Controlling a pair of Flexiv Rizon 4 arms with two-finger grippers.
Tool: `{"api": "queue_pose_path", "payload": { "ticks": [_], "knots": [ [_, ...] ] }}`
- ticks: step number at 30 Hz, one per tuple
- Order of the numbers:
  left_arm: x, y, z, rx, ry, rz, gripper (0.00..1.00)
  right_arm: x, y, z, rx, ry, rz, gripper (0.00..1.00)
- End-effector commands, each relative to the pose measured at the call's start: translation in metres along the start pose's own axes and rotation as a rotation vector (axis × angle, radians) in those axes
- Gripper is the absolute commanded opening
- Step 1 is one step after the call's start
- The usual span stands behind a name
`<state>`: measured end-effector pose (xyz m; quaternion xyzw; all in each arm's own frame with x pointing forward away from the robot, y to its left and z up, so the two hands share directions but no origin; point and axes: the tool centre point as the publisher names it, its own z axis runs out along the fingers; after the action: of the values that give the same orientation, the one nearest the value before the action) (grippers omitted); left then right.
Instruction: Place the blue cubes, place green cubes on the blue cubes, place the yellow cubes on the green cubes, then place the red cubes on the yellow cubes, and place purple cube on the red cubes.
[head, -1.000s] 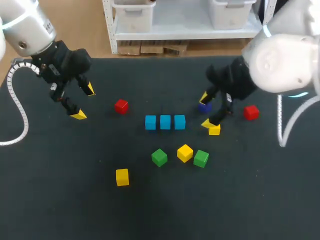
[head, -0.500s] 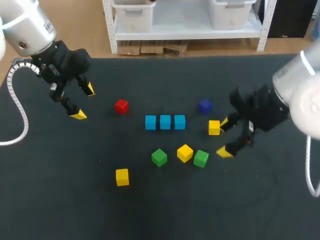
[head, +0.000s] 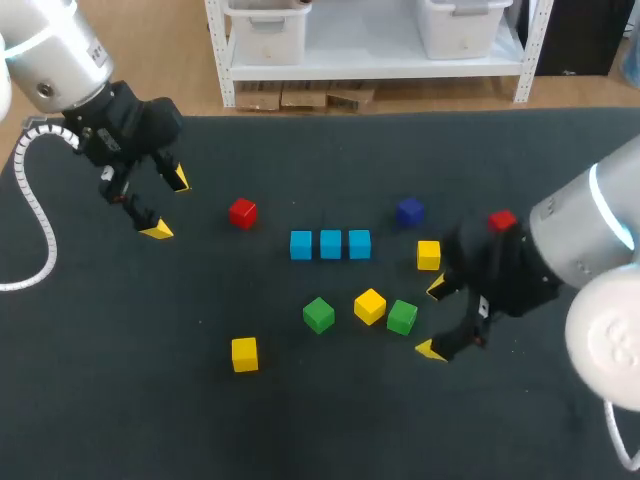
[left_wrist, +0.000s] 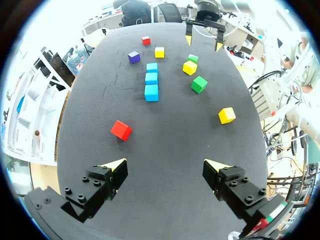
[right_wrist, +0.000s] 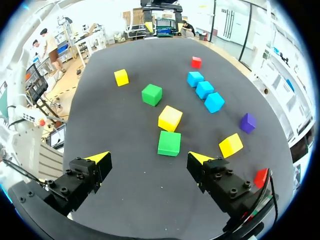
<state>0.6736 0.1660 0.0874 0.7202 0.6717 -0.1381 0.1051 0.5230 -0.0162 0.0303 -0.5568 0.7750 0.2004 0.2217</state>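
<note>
Right wrist view puts your right gripper (right_wrist: 147, 159) nearest, fingers spread wide and empty, a green cube (right_wrist: 169, 143) just ahead of them, probably your next pick. Farther on, three blue cubes (right_wrist: 204, 89) sit in a row as the base. Farthest, your left gripper (head: 167, 205) hangs open, holding nothing, well apart from the cubes.

table (head: 150, 420) | blue cubes (head: 330, 244) rowed; green (head: 319, 315); yellow (head: 244, 354); red (head: 242, 211); purple (head: 408, 211)

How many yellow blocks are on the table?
3. One yellow cube sits alone, left of the green cubes; one lies between those two; one is right of the blue cubes. None looks hidden.
</note>
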Motion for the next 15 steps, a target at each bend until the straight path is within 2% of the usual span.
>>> {"api": "queue_pose_path", "payload": {
  "ticks": [1, 7, 15],
  "knots": [
    [0.001, 0.001, 0.000, 0.001, -0.002, 0.003, 1.00, 0.002, -0.003, 0.013, 0.054, 0.007, 0.003, 1.00],
    [0.001, 0.001, 0.000, 0.001, -0.002, 0.003, 1.00, 0.005, -0.011, 0.028, 0.044, -0.012, 0.018, 1.00],
    [0.001, 0.001, 0.000, 0.001, -0.002, 0.003, 1.00, 0.003, -0.017, 0.036, 0.043, -0.024, 0.029, 1.00]
  ]
}}
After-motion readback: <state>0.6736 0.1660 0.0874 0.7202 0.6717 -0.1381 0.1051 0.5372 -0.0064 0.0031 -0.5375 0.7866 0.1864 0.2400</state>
